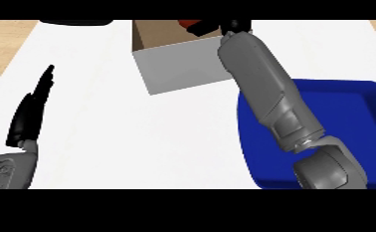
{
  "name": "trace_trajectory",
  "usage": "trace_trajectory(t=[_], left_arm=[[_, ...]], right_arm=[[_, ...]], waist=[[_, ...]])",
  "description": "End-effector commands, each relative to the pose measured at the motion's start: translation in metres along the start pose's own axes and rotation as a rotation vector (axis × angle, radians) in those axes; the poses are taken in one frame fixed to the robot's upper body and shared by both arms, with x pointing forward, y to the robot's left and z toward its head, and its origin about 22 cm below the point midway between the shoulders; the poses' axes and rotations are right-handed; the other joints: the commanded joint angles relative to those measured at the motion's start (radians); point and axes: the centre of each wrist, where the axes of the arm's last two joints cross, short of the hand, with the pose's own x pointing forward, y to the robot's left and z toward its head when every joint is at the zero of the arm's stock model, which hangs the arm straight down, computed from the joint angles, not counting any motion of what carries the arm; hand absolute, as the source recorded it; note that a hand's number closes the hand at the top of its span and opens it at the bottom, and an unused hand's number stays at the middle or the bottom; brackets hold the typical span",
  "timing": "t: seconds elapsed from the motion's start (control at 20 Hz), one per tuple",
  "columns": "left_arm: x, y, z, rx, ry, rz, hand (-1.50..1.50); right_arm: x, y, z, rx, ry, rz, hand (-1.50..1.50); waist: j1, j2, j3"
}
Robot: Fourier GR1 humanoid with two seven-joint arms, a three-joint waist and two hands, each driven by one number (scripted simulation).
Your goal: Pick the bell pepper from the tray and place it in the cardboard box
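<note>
Cardboard box [176, 59] stands on the white counter [147, 141], open at the top. Over its near right corner hangs the right robot hand [224, 26], curled round a red bell pepper [189, 23] of which only a sliver shows above the box's opening. Right of the box lies the blue tray [345, 116], crossed by the grey forearm. Well left of the box, the left robot hand [33, 109] rests with fingers straight.
</note>
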Motion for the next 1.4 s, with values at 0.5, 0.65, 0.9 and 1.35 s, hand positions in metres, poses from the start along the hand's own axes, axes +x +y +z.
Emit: trace_trajectory(t=[0.5,0.65,0.9,1.35], left_arm=[[-0.012,0.005,0.023,0.035,0.069,0.003,0.00],[-0.029,0.016,0.025,0.060,0.065,-0.001,0.00],[-0.020,0.029,0.021,0.088,0.084,0.003,0.00],[-0.027,0.024,0.035,0.048,0.072,-0.001,0.00]], right_arm=[[-0.025,-0.052,-0.014,-0.153,-0.066,-0.321,-1.50],[-0.061,-0.077,-0.012,-0.180,-0.030,-0.314,-1.50],[-0.113,-0.135,0.000,-0.198,-0.017,-0.259,-1.50],[-0.168,-0.222,0.067,-0.108,-0.013,-0.189,-1.50]], waist=[[-0.067,-0.028,0.000],[-0.086,-0.033,-0.001],[-0.105,-0.039,-0.001],[-0.080,-0.028,-0.001]])
